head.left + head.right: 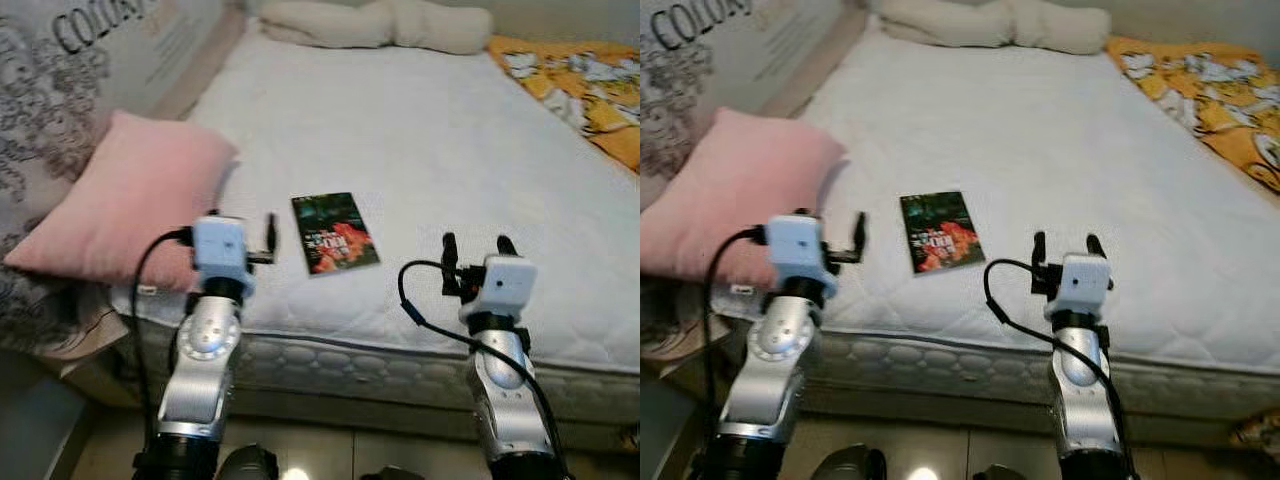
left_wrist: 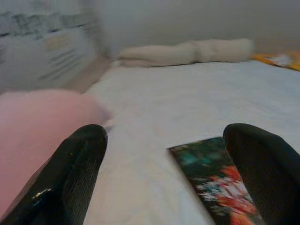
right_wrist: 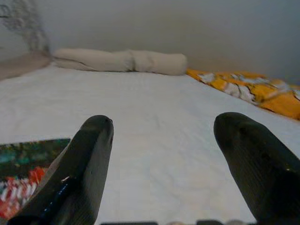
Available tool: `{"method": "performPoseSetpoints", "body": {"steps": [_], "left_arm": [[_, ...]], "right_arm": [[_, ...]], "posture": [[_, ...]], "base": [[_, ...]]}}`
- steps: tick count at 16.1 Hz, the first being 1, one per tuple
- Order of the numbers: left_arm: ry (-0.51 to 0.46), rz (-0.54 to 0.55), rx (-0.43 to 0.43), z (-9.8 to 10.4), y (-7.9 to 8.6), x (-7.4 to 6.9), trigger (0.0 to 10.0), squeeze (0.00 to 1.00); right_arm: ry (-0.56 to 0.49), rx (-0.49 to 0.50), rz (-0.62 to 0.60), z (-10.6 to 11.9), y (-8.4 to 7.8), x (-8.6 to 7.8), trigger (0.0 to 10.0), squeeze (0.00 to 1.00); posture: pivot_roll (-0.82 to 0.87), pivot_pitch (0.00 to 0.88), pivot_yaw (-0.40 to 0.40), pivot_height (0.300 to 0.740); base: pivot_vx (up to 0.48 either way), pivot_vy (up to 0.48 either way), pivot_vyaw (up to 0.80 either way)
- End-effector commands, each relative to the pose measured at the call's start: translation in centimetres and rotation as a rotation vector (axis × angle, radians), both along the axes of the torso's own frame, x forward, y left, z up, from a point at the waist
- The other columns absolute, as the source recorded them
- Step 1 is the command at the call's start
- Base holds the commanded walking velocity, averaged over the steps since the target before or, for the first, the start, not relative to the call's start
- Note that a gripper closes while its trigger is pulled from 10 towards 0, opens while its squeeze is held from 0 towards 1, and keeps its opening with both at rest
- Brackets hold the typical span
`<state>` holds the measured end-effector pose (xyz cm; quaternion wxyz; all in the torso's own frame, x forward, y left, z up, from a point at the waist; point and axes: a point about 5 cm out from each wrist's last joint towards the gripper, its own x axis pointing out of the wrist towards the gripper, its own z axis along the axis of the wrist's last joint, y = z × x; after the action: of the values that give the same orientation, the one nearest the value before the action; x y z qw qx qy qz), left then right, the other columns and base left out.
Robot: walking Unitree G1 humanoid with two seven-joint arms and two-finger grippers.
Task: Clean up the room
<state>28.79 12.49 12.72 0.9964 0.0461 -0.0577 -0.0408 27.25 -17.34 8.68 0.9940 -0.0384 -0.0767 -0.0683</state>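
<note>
With both arms raised at the mattress (image 1: 420,150) edge, I've got the left gripper (image 2: 173,173) fingers apart, just beside the book (image 1: 335,232) lying flat near the front edge. The right gripper (image 3: 180,168) is also spread, empty, off to the book's right. Pink pillow (image 1: 130,195) sits left, yellow blanket (image 1: 580,85) far right; nothing blocks the book.

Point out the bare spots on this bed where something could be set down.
The widest free patch of the mattress lies between the book, the cream bolster at the head and the yellow blanket. A narrower strip runs between the book and the pink pillow, the crowded side.
</note>
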Motion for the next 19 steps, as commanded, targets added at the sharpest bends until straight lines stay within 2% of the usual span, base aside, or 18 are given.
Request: {"method": "performPoseSetpoints", "body": {"steps": [1, 5, 10, 14, 17, 19], "left_arm": [[-0.008, -0.035, 0.038, 0.1, -0.4, 0.0, 10.0, 0.00], [0.000, -0.028, 0.032, 0.1, -0.4, 0.4, 10.0, 0.00], [0.011, -0.029, 0.049, 0.1, -0.4, 0.4, 10.0, 0.00], [0.030, -0.011, 0.051, -0.1, 0.1, 0.2, 10.0, 0.00], [0.023, 0.000, 0.052, 0.3, 0.5, -0.3, 10.0, 0.00], [0.033, 0.016, 0.058, 0.6, 1.7, -1.1, 10.0, 0.00]], "right_arm": [[0.018, 0.017, -0.028, -0.3, -0.5, 0.0, 10.0, 0.00], [0.034, 0.024, -0.013, -0.3, 0.0, 0.6, 10.0, 0.00], [0.066, 0.036, -0.013, -0.7, -0.1, 1.3, 10.0, 0.00], [0.092, 0.050, 0.001, -1.1, 0.1, 1.6, 10.0, 0.00], [0.145, 0.162, -0.059, -2.3, -0.9, 1.7, 10.0, 0.00], [0.207, 0.202, -0.057, -3.3, -1.0, 2.6, 10.0, 0.00]], "posture": [[0.04, 0.027, -0.007, 0.736], [0.04, 0.030, 0.005, 0.736], [0.05, 0.038, 0.002, 0.736], [0.06, 0.053, 0.005, 0.736], [0.08, 0.076, 0.013, 0.736], [0.12, 0.127, 0.048, 0.736]], "base": [[0.000, 0.000, 0.00], [0.372, -0.296, 0.00], [0.412, -0.241, 0.00], [0.458, 0.000, 0.00], [0.160, 0.000, 0.00], [0.000, 0.000, 0.00]]}}
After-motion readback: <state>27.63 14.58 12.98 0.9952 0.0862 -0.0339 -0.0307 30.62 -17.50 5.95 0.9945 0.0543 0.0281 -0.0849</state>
